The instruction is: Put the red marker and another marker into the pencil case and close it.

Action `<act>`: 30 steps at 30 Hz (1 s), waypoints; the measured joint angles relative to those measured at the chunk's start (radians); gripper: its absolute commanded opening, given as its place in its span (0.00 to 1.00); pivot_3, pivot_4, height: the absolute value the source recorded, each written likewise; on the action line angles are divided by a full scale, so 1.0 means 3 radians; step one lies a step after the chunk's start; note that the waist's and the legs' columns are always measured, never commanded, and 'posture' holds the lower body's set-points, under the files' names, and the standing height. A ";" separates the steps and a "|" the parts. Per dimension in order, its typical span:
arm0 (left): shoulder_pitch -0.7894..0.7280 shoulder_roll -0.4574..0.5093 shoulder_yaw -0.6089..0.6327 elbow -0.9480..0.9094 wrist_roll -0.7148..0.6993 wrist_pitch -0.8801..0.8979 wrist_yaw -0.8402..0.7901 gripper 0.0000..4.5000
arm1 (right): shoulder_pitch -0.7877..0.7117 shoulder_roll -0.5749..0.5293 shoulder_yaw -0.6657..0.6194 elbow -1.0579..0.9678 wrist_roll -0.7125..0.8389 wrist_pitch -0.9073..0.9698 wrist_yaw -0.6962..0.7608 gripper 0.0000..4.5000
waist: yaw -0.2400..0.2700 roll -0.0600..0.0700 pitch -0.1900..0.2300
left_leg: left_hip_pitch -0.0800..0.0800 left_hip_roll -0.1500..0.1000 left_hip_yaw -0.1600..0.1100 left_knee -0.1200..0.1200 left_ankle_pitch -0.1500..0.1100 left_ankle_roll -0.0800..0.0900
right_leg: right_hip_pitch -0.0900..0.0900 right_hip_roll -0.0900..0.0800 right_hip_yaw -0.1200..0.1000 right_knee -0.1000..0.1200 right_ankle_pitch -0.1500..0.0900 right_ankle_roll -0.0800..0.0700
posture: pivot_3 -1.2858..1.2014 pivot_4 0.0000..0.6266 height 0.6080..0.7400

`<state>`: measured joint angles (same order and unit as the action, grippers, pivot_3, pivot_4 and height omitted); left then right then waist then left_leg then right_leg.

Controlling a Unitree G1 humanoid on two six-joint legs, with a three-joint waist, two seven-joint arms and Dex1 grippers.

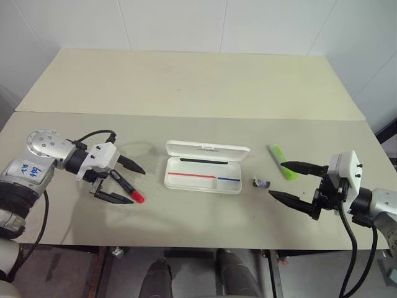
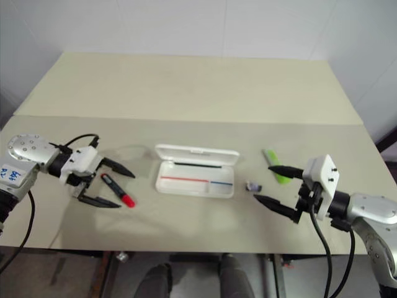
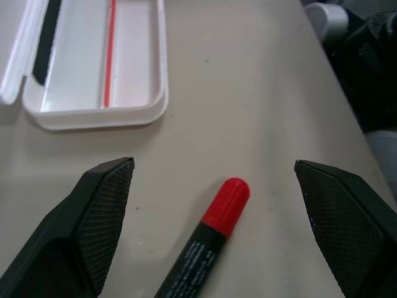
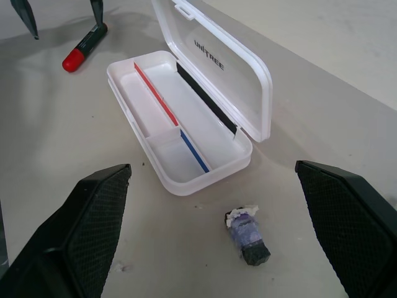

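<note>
The red marker (image 1: 129,189), black with a red cap, lies on the table at the left. My left gripper (image 1: 137,186) is open, and its two fingers straddle the marker (image 3: 217,226) without touching it. The white pencil case (image 1: 208,151) sits open in the middle, its lid folded back and red and blue lines inside its tray (image 4: 205,180). The lime-green marker (image 1: 282,162) lies to the right of the case. Just in front of it my right gripper (image 1: 276,179) hangs open and holds nothing; its upper fingertip reaches the green marker's near end.
A small grey-purple object (image 1: 263,184) lies between the case and my right gripper, also seen in the right wrist view (image 4: 248,239). The table's front edge runs close below both grippers. A second tabletop (image 1: 186,81) extends behind.
</note>
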<state>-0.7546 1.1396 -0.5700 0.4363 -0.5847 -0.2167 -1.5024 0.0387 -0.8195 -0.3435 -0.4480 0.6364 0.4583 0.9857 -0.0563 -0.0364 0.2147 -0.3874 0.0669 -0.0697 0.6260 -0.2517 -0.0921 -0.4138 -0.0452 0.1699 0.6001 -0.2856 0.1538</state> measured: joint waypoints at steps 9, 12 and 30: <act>-0.0309 -0.0187 -0.0416 0.0609 0.0281 -0.0394 0.0000 0.99 | -0.0056 0.0000 0.0006 0.0006 -0.0018 -0.0011 -0.0024 1.00 | 0.0010 -0.0001 0.0001 | -0.0002 0.0000 0.0000 0.0007 0.0000 0.0000 | 0.0001 0.0000 0.0000 0.0000 0.0000 -0.0001 | 0.52 0.24 1.00; -0.0396 -0.0425 -0.0417 0.0847 0.0411 -0.0520 0.0000 0.99 | -0.0080 0.0001 0.0024 0.0014 -0.0031 -0.0012 -0.0024 1.00 | 0.0015 -0.0001 0.0001 | -0.0005 0.0000 0.0000 0.0007 0.0000 -0.0001 | 0.0000 0.0000 0.0000 -0.0001 0.0000 -0.0001 | 0.52 0.24 1.00; -0.0588 -0.0846 -0.0277 0.1439 0.0831 -0.0873 -0.0002 0.45 | -0.0072 0.0002 0.0033 0.0011 -0.0039 -0.0012 -0.0070 1.00 | 0.0017 -0.0002 0.0001 | 0.0005 0.0000 0.0000 0.0012 -0.0001 0.0006 | 0.0008 0.0000 0.0000 0.0004 0.0006 -0.0009 | 0.52 0.24 1.00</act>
<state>-0.9311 0.8856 -0.6531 0.8679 -0.3354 -0.4786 -1.5029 0.0172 -0.8191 -0.3336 -0.4446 0.6248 0.4548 0.9648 -0.0513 -0.0369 0.2150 -0.3859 0.0668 -0.0696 0.6297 -0.2519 -0.0903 -0.4113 -0.0452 0.1699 0.6013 -0.2838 0.1511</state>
